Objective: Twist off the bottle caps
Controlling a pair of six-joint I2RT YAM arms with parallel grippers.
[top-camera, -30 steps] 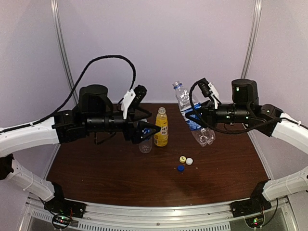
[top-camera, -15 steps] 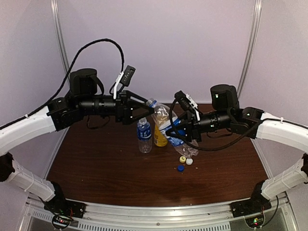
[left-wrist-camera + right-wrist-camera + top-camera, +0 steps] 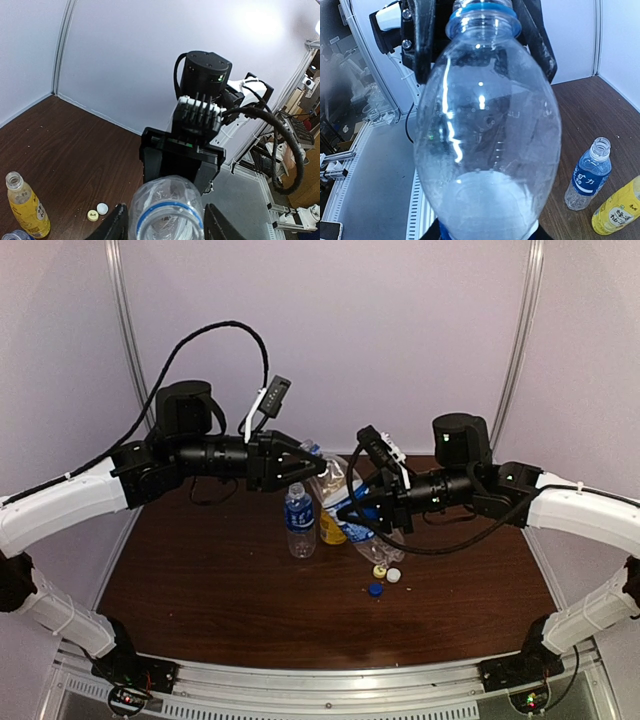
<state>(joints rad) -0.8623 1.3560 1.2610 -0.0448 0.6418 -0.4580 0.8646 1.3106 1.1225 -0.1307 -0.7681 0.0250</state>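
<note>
Tall clear blue-labelled plastic bottle (image 3: 485,125) clamped mid-air by the right gripper (image 3: 362,508), its neck flanked by the left gripper (image 3: 314,466), whose grip cannot be told.

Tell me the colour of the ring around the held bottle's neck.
Blue: the neck ring on the tall clear bottle shows best in the right wrist view.

**Blind spots — bottle mouth, both grips**

Taller clear bottle (image 3: 485,125) fills the right wrist view: right gripper (image 3: 487,232) fingers nearly all hidden beneath it, mouth cut off at the top edge. Left wrist view: mouth runs off the bottom edge between the left gripper (image 3: 167,223) fingers — cap on or off, contact or gap, can't tell.
</note>
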